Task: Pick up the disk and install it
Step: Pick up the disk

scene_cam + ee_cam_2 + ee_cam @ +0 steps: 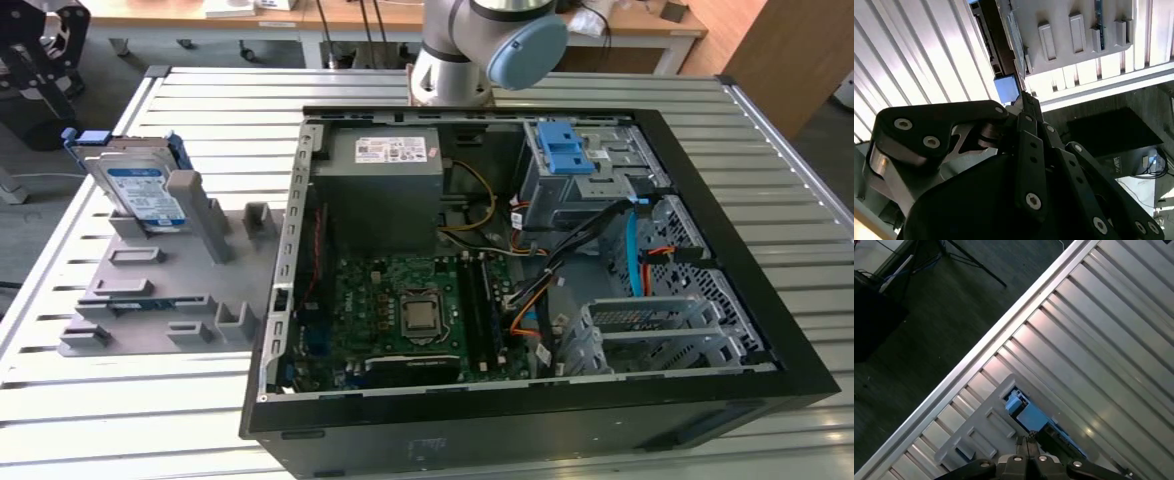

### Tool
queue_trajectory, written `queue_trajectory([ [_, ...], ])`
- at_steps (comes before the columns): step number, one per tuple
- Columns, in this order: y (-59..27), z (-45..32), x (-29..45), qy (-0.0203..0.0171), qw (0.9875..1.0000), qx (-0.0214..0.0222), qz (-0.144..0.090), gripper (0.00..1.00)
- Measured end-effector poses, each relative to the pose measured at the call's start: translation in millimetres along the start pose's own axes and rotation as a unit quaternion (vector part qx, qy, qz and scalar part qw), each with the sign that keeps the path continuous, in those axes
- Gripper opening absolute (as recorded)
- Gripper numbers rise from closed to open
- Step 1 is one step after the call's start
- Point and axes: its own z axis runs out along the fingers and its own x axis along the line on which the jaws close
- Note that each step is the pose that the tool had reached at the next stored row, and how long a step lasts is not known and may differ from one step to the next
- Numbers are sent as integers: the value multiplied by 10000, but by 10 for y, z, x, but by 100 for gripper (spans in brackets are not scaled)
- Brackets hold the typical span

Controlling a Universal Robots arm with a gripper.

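The disk [144,190] stands on edge in a grey slotted fixture [147,290] at the exterior view's left, a silver drive with a white and blue label in a blue frame. In the first wrist view, my gripper [1027,441] hangs well above the disk [1029,416]. Its fingers are shut together with nothing between them. The second wrist view has the fingertips [1026,100] close to the disk's blue edge [1005,87] and the fixture [1074,30]. Part of the arm [481,50] rises behind the computer case.
An open black computer case [747,250] lies on the slatted metal table [200,110]. Inside it are a grey drive bay [574,195] with a blue latch [563,150], a power supply [387,175] and loose cables. The table edge and dark floor [929,315] lie beyond the fixture.
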Motion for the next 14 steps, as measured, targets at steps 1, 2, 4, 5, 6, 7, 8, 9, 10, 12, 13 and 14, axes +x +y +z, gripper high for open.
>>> queue_trajectory([
  [1, 0, 0, 0, 0, 10000, 1, -50, 11],
  [2, -1, 0, 0, -1, 9999, 3, -102, 11],
  [4, -1, 1, 0, -2, 9998, 6, -208, 11],
  [5, 0, 1, 0, -3, 9997, 8, -262, 11],
  [6, 0, 1, 0, -4, 9995, 11, -319, 11],
  [7, 0, 2, 0, -7, 9993, 15, -377, 11],
  [8, 0, 3, 0, -10, 9990, 19, -436, 11],
  [9, 0, 3, 0, -14, 9988, 23, -498, 11],
  [10, 0, 4, 0, -17, 9984, 27, -558, 11],
  [12, 0, 5, 0, -28, 9976, 36, -684, 11],
  [13, 0, 5, 0, -35, 9972, 41, -744, 11],
  [14, 0, 7, 0, -45, 9967, 49, -804, 11],
])
